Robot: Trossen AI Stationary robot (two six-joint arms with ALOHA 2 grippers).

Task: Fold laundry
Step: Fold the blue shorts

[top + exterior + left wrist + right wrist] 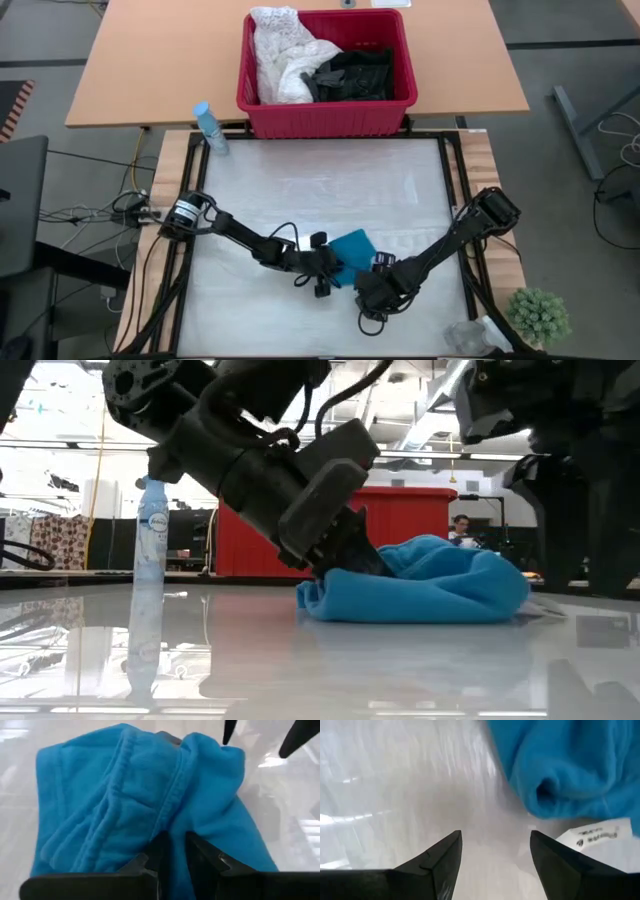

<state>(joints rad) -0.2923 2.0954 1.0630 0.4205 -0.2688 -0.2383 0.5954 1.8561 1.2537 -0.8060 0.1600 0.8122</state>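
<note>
A small teal garment (352, 250) of soft fleece, with stitched seams and a white label at one edge, lies bunched on the glossy white counter (300, 180) near its middle. The left gripper (172, 851) is clenched on a fold of the fleece at the garment's left side, its dark fingers (161, 849) nearly together with cloth pinched between them; the left arm reaches in low from the counter's left edge, bent at the elbow. The right gripper (495, 851) hovers released just beside the garment's front right side, jaws spread wide over bare counter, its arm angled in from the right edge. Beyond the counter's back edge a red plastic slotted basket (330, 115) sits on a tan wooden table (140, 60); it holds a white lacy-textured garment (280, 55) heaped on the left and crumpled black garments (355, 75) on the right. A pale blue spray bottle (208, 127) stands at the back left corner. A small green plant (538, 315) sits near the front right corner.
</note>
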